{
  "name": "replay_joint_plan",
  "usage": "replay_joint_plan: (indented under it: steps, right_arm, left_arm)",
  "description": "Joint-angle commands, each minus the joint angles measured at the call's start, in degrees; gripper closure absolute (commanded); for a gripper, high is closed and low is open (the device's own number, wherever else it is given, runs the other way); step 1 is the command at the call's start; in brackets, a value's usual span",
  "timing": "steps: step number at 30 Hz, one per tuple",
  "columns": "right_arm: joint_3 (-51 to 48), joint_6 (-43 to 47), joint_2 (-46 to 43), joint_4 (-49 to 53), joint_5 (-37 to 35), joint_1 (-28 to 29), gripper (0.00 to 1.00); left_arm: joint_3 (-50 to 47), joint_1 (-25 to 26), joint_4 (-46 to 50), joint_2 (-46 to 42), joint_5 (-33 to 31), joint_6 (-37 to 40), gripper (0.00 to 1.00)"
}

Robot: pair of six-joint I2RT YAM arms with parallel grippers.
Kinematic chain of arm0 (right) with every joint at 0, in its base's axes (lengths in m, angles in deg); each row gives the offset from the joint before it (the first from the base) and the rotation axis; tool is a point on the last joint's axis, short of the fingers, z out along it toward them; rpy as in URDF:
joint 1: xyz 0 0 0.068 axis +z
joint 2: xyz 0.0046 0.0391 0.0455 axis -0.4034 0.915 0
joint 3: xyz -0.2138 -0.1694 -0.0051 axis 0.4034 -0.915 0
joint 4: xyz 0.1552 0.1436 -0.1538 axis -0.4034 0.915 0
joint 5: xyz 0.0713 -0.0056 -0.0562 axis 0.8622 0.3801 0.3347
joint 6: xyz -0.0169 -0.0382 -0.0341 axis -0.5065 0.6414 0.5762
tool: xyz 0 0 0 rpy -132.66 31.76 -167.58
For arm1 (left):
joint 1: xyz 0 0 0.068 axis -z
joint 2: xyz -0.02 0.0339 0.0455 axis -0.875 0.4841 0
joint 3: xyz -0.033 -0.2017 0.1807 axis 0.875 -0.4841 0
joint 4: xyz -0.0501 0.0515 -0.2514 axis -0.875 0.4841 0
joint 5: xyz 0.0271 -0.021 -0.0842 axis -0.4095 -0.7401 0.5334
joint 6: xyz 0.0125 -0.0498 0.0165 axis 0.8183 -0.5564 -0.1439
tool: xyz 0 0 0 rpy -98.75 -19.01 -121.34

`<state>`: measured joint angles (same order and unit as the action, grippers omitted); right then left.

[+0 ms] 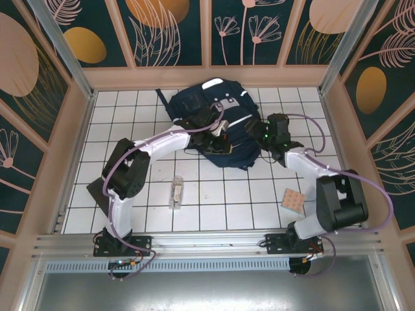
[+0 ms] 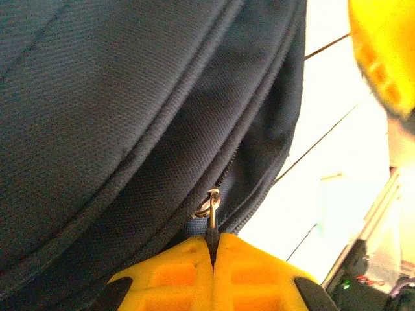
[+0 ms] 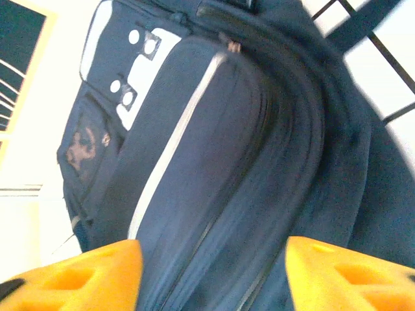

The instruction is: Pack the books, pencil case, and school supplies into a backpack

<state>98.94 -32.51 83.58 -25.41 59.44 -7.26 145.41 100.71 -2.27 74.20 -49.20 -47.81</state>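
Observation:
The navy backpack [image 1: 217, 103] lies at the back middle of the table, and it also spans the left wrist view [image 2: 117, 110] and the right wrist view [image 3: 207, 129]. My left gripper [image 2: 213, 241] is shut on the metal zipper pull [image 2: 212, 206] of the backpack; from above, the left gripper [image 1: 219, 132] rests on the bag's near side. My right gripper [image 3: 214, 272] is open just off the backpack's right side, and from above the right gripper [image 1: 266, 138] is at the bag's right edge. The pinkish-tan pad [image 1: 293, 201] and the clear oblong box [image 1: 176, 192] lie on the table. The books and the pouch are out of view.
The white gridded table [image 1: 220, 201] is walled by a wooden frame [image 1: 78, 149] on three sides. A dark flat patch [image 1: 96, 189] lies by the left arm's elbow. A yellow finger of the other gripper [image 2: 382, 52] shows at the top right of the left wrist view.

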Motion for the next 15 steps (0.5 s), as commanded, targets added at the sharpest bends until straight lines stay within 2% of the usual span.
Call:
replay_joint_plan:
  steps: [1, 6, 12, 13, 15]
  right_arm:
    - [-3.8, -1.6, -3.2, 2.9, 3.5, 0.5, 0.34]
    - [-6.2, -4.7, -1.5, -0.2, 6.4, 1.7, 0.31]
    - [-4.9, -8.3, 7.3, -10.5, 6.0, 1.6, 0.30]
    - [-4.1, -8.8, 9.2, -12.2, 5.8, 1.6, 0.33]
    - [-2.9, -9.1, 12.2, -14.4, 4.7, 1.7, 0.45]
  left_arm:
    - [3.6, 0.7, -7.2, 1.1, 3.5, -3.2, 1.00]
    - [2.3, 0.9, -8.2, 0.6, 2.1, -4.0, 1.00]
    - [-0.2, 1.2, -4.6, -1.5, 2.1, -1.7, 1.00]
    - [-0.9, 1.2, -3.3, -2.0, 1.7, -0.9, 1.00]
    - [-2.3, 1.3, -0.3, -2.6, 0.5, 0.9, 1.00]
